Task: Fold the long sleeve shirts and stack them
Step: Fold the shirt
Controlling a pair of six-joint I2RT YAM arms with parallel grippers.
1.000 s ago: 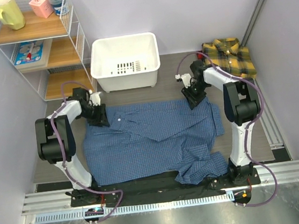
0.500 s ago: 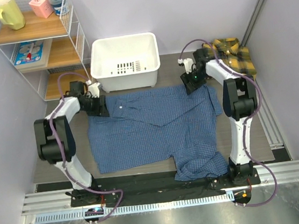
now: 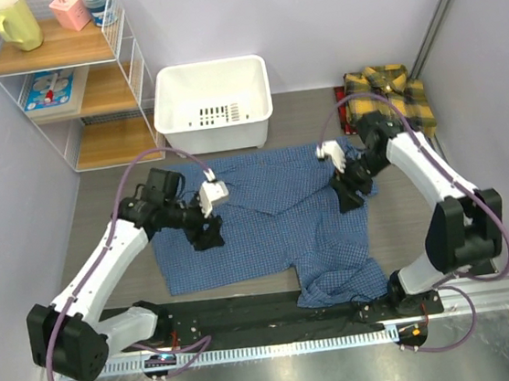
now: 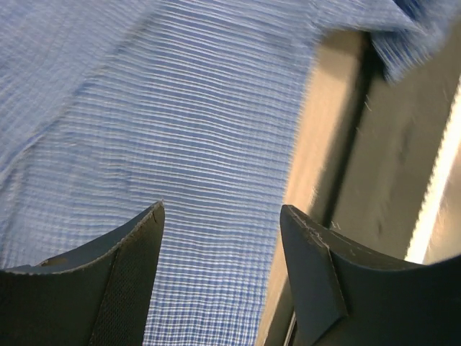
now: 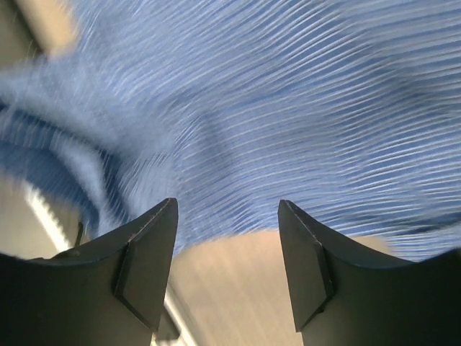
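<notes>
The blue fine-check shirt (image 3: 258, 222) lies spread on the table, collar toward the right, one sleeve bunched at the near right (image 3: 343, 281). My left gripper (image 3: 206, 235) hovers open over its left half with nothing between the fingers; in the left wrist view the gripper (image 4: 222, 216) looks down on the blue shirt (image 4: 180, 108) and its edge. My right gripper (image 3: 347, 196) is open above the shirt's right side; in the right wrist view the gripper (image 5: 227, 209) has blue cloth (image 5: 288, 94) and bare table under it. The yellow-and-dark plaid shirt (image 3: 391, 97) lies folded at the back right.
A white basin (image 3: 212, 103) stands at the back centre, just behind the blue shirt's back edge. A wire rack with wooden shelves (image 3: 66, 74) fills the back left corner. A black strip (image 3: 250, 312) and metal rails run along the near edge by the arm bases.
Both grippers have let go of the blue shirt's back corners, opened wider and swung toward the near side over the shirt. The shirt now lies farther back than a second ago.
</notes>
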